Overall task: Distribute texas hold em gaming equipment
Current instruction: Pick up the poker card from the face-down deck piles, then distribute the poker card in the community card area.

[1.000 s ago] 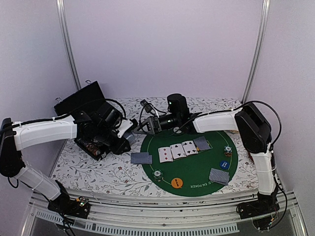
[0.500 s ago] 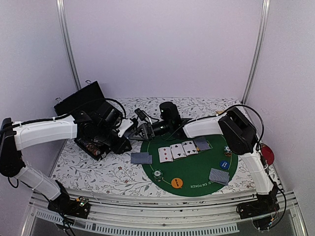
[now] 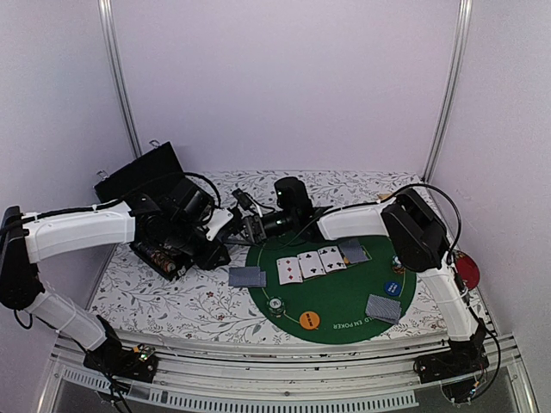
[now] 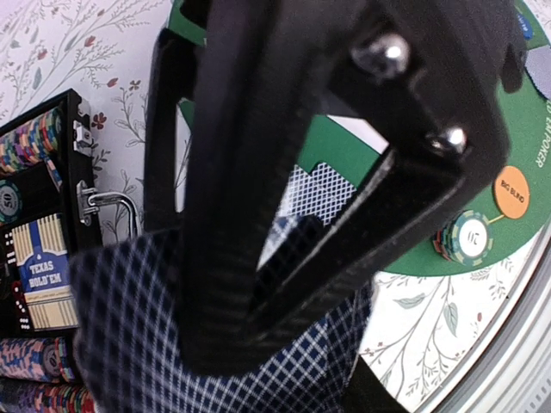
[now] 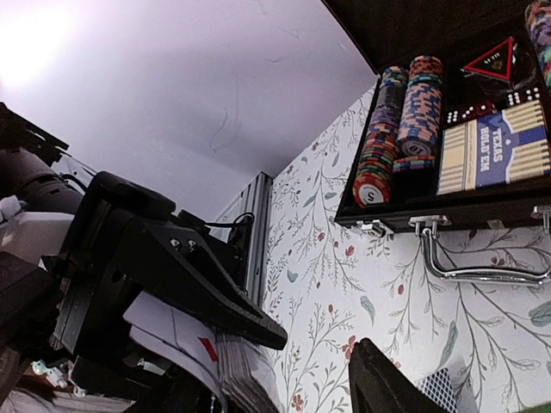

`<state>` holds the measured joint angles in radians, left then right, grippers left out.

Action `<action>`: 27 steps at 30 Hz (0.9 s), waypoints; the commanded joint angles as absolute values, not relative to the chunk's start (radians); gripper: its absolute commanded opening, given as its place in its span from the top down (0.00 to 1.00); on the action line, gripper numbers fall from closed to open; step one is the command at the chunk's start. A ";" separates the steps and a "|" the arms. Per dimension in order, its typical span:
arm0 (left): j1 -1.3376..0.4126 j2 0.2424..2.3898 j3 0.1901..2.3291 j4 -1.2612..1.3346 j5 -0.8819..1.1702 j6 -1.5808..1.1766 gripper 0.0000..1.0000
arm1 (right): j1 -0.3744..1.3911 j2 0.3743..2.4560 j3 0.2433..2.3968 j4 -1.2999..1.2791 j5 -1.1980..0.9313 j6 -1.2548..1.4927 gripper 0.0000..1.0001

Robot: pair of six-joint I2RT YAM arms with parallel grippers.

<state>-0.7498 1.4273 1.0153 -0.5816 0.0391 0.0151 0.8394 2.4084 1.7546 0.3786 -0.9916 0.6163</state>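
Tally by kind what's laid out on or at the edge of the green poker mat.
Face-up cards: 3
Face-down card piles: 3
Chip stacks: 2
Marker discs: 2
Total: 10

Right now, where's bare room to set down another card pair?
Bare mat between the face-up cards and the orange disc. Bare cloth in front of the case, left of the mat. Crowded at the mat's far-left edge, where the left gripper, holding the deck, meets the right gripper.
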 commanded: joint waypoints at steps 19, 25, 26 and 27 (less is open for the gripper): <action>-0.758 1.410 1.007 -0.549 0.029 0.029 0.60 | 0.755 2.106 1.715 -0.152 -0.767 0.153 0.98; -0.758 1.399 0.995 -0.549 0.021 0.027 0.60 | 0.656 1.956 1.700 -0.454 -0.690 -0.177 0.98; -0.759 1.396 0.991 -0.549 0.022 0.027 0.60 | 0.624 1.915 1.700 -0.527 -0.661 -0.251 0.99; -0.758 1.395 0.989 -0.549 0.023 0.027 0.60 | 0.606 1.882 1.699 -0.619 -0.633 -0.389 0.98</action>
